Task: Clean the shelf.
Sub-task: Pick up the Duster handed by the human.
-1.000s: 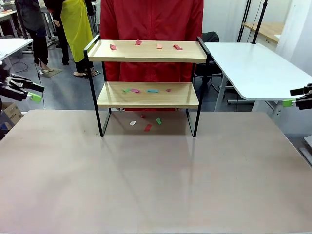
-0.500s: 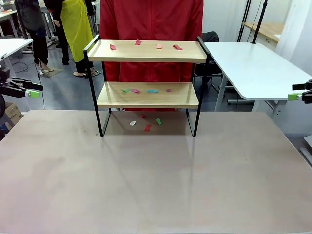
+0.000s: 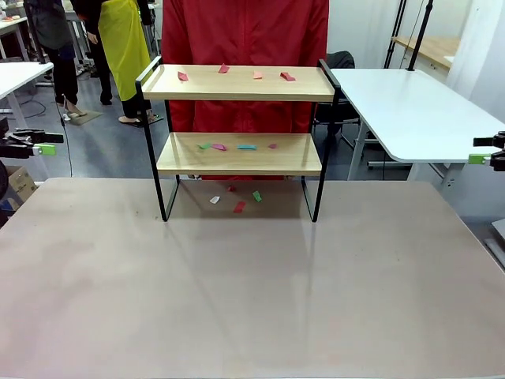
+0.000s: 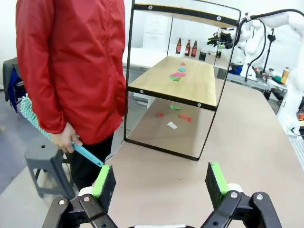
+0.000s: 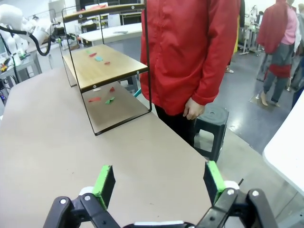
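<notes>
The fingers [image 4: 101, 181] of the left gripper [image 4: 159, 179] stand wide apart and hold nothing. The fingers [image 5: 212, 176] of the right gripper [image 5: 158, 182] also stand wide and empty. In the front view, the left gripper [image 3: 49, 143] waits beyond the table's left edge and the right gripper [image 3: 483, 150] beyond its right edge. Both are well apart from the shelf [image 3: 237, 163].

The shelf stands upright at the far middle of the table [image 3: 252, 300]. Coloured scraps lie on the top board [image 3: 259, 75], on the lower board [image 3: 247, 147] and on the table beneath the shelf [image 3: 239, 207].

Step in hand: judged as the start, since no board is swept yet. A person in a red jacket [image 3: 245, 31] stands just behind the shelf. The person's hand [image 4: 64, 141] holds a teal-handled brush [image 4: 88, 154] lowered at the side.

Next move, as a judgement: bring the brush to a board and sweep the scraps off an open edge, because the raised side rails block the ends.

Writing: none readable. The labels on the bottles [image 4: 187, 47] in the background are too small to read.
</notes>
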`<state>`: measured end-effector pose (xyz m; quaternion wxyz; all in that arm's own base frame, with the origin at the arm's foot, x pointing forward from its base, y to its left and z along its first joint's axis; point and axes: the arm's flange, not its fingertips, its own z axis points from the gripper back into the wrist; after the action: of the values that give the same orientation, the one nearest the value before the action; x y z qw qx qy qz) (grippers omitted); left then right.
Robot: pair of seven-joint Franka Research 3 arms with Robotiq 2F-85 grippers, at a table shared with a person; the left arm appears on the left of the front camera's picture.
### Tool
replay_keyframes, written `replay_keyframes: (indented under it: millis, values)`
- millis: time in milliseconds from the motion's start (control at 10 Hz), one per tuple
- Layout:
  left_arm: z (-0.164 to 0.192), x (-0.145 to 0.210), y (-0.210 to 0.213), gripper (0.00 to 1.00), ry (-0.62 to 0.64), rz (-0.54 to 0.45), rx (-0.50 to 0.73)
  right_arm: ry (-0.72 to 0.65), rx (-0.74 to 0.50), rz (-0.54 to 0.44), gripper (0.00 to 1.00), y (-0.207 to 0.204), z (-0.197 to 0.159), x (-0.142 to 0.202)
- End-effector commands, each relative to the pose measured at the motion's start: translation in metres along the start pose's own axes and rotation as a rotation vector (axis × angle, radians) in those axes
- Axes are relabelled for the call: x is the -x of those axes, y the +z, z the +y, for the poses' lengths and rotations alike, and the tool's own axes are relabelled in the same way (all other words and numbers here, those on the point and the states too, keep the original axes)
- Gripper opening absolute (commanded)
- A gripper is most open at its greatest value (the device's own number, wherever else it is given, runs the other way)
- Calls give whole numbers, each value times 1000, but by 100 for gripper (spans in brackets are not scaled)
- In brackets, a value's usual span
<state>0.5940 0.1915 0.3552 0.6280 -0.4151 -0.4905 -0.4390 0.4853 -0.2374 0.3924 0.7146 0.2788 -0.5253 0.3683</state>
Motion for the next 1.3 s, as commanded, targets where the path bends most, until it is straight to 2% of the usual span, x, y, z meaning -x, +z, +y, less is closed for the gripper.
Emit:
replay_keyframes:
  millis: [0,300,500,1200]
  values:
    - [9,2,1,100,-36,-42,35,3,-8,-54,100,-1,-10,1]
    - [17,7,4,100,-28,-33,46,2,-6,-51,100,-1,-15,5]
    - [16,6,6,100,-64,-30,61,6,2,-62,100,0,-17,7]
    - [-6,-24,23,100,-111,-29,83,56,15,-94,100,6,-14,-10]
